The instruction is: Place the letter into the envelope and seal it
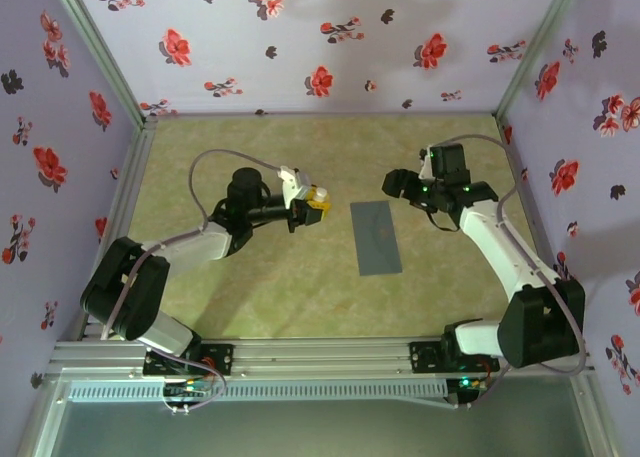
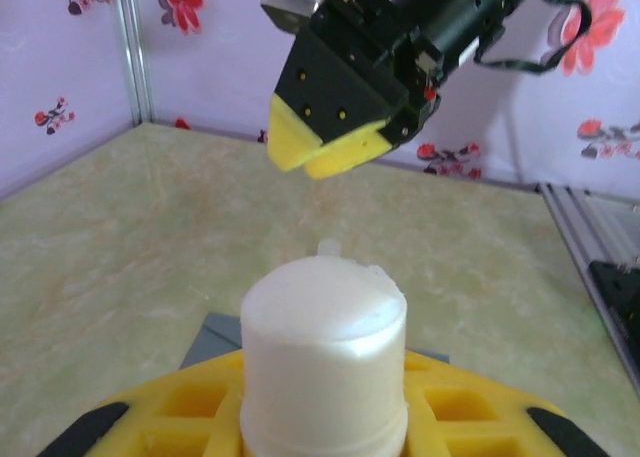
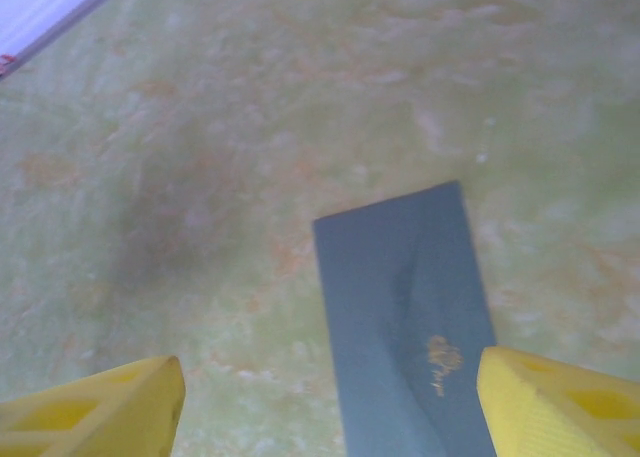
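The envelope [image 1: 377,237] lies flat on the desk [image 1: 250,297], a little right of centre, its long sides running from near edge to far edge, and it sits between your two arms. Starting at the left, your left tool [image 1: 313,204] hangs just beside the envelope's far left corner, its yellow pads closed on a white stick [image 2: 325,327] that stands upright between them. In the middle, the right wrist view shows the envelope's grey face with a diagonal crease and a small gold mark, and it looks folded shut. I take it that the letter is already inside, though you cannot confirm that from here. On the right, your right tool [image 1: 397,185] hovers above the envelope's far end with its jaws wide apart, holding nothing. So the inserting looks done and the sealing is what remains. Whether the flap has been glued or pressed down, you cannot tell.
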Robot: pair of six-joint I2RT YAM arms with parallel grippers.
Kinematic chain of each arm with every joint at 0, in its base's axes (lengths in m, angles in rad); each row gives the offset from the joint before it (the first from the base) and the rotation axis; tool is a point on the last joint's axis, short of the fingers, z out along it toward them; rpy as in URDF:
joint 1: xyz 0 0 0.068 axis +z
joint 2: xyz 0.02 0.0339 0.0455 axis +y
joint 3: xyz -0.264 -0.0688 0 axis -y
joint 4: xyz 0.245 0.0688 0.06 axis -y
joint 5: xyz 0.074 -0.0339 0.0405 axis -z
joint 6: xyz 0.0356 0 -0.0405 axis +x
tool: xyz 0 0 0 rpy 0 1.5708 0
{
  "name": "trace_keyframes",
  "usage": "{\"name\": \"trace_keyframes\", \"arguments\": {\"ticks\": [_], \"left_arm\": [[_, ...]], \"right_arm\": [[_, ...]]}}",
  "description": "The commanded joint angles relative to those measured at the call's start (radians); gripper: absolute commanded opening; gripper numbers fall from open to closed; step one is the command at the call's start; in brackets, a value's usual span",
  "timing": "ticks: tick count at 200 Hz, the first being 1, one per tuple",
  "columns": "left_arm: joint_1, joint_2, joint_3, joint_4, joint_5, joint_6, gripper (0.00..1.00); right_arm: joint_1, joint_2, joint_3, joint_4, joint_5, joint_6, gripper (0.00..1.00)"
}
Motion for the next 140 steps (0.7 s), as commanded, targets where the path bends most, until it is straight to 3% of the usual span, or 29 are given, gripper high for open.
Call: {"name": "trace_keyframes", "arguments": {"ticks": [1,25,140], "left_arm": [[-0.032,-0.024,0.065,-0.212,-0.072,0.179,0.00],[-0.053,-0.029,0.100,-0.355,-0.153,0.261,0.00],[-0.107,0.012,0.209,-0.576,-0.270,0.295,0.00]], "right_arm": [[-0.031,0.003,-0.009,-0.086,0.094,0.016,0.78],[-0.067,-0.002,-0.022,-0.127,0.169,0.016,0.80],[-0.156,0.060,-0.036,-0.163,0.138,-0.033,0.80]]}}
